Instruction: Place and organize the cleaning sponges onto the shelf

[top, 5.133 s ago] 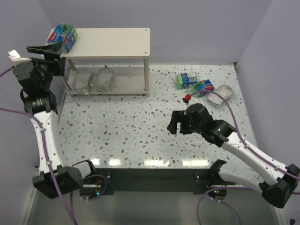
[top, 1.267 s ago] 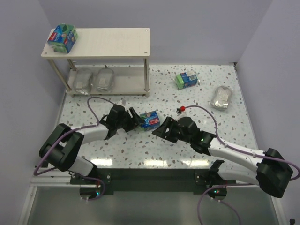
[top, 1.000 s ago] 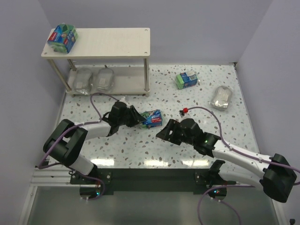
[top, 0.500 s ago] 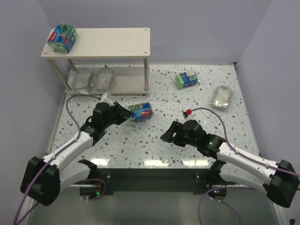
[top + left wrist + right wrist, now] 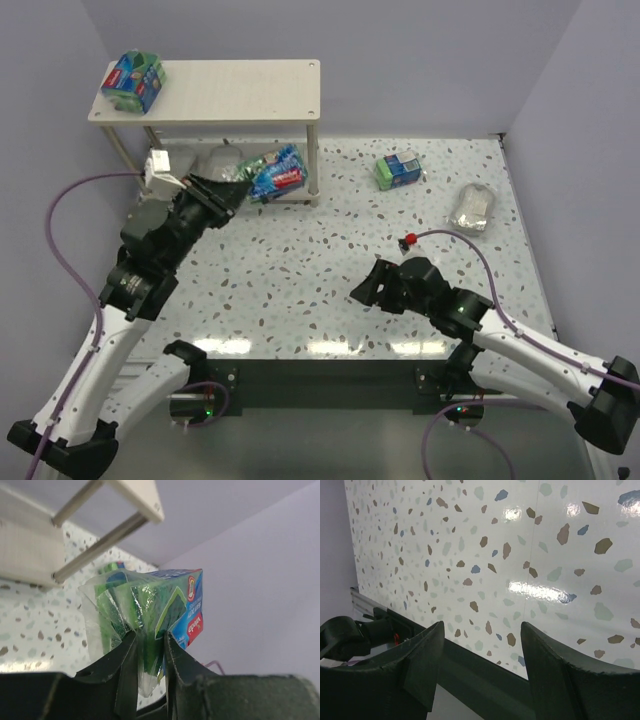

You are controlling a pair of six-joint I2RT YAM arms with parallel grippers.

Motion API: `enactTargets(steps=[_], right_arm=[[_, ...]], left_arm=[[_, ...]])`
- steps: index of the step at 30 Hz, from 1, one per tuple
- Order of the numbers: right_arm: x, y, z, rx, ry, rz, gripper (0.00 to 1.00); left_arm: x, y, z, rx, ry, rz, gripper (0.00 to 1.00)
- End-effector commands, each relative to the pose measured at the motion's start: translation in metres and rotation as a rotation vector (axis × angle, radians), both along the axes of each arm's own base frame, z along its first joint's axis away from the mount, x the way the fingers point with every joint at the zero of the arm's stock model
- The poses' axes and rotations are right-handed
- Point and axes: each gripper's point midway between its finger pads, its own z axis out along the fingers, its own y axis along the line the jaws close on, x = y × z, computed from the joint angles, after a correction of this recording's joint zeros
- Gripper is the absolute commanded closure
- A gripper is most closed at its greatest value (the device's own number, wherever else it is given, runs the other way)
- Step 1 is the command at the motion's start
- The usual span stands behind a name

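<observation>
My left gripper (image 5: 235, 187) is shut on the clear wrap end of a green sponge pack (image 5: 274, 174) with a blue-red label, holding it in the air in front of the shelf (image 5: 240, 90). In the left wrist view the pack (image 5: 150, 602) sticks up between the fingers (image 5: 127, 655), with the shelf's top corner (image 5: 145, 495) at upper left. Another green pack (image 5: 133, 80) sits on the top board's left end. A silvery scourer (image 5: 222, 158) lies on the lower board, partly hidden by my arm. A green pack (image 5: 400, 169) and a scourer (image 5: 473, 208) lie on the table at right. My right gripper (image 5: 364, 290) is open and holds nothing.
In the right wrist view the right gripper (image 5: 482, 630) hangs low over the speckled table (image 5: 520, 555), close to its dark front rail (image 5: 485, 667). Purple walls close in the left, back and right sides. A cable with a red tip (image 5: 410, 240) trails by the right arm.
My left arm has lifted the green pack from the middle of the table and carried it back to the shelf's front. The right arm has drawn back a little toward the near edge.
</observation>
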Motion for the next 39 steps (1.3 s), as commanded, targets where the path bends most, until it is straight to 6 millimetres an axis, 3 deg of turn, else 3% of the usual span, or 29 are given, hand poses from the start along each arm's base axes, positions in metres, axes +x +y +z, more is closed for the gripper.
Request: enactTargets(steps=[1,3,4,6,8,12,15,20,23,26,39], right_arm=[[0.006,0.001,0.019,0.014,-0.049,0.002,0.34],[0.007,0.002,0.022,0.019,-0.057,0.004,0.34],[0.007,0.002,0.022,0.019,-0.059,0.007,0.34],[0.007,0.002,0.024,0.021,-0.064,0.003,0.34],[0.008,0.001,0.028,0.029,-0.076,0.0,0.34],[0.009,-0.001,0.035,0.038,-0.098,-0.007,0.34],[0.008,-0.004,0.038,0.025,-0.11,-0.001,0.35],[0.007,-0.012,0.042,0.008,-0.131,-0.012,0.34],[0.006,-0.016,0.044,0.009,-0.138,-0.02,0.35],[0.006,-0.018,0.045,0.01,-0.144,-0.025,0.34],[0.005,-0.021,0.046,0.0,-0.145,-0.029,0.34]], left_arm=[[0.019,0.037,0.06,-0.047,-0.062,0.228,1.0],[0.032,0.048,0.096,-0.082,-0.13,0.304,1.0],[0.04,0.064,0.104,-0.101,-0.14,0.41,1.0],[0.054,0.079,0.125,-0.168,-0.169,0.514,1.0],[0.065,0.103,0.133,-0.231,-0.185,0.646,1.0],[0.099,0.125,0.149,-0.341,-0.204,0.761,1.0],[0.129,0.14,0.149,-0.38,-0.157,0.815,1.0],[0.156,0.16,0.153,-0.468,-0.178,0.84,1.0],[0.177,0.166,0.146,-0.469,-0.094,0.878,1.0],[0.187,0.166,0.126,-0.455,-0.026,0.892,1.0],[0.219,0.164,0.083,-0.447,0.106,0.935,1.0]])
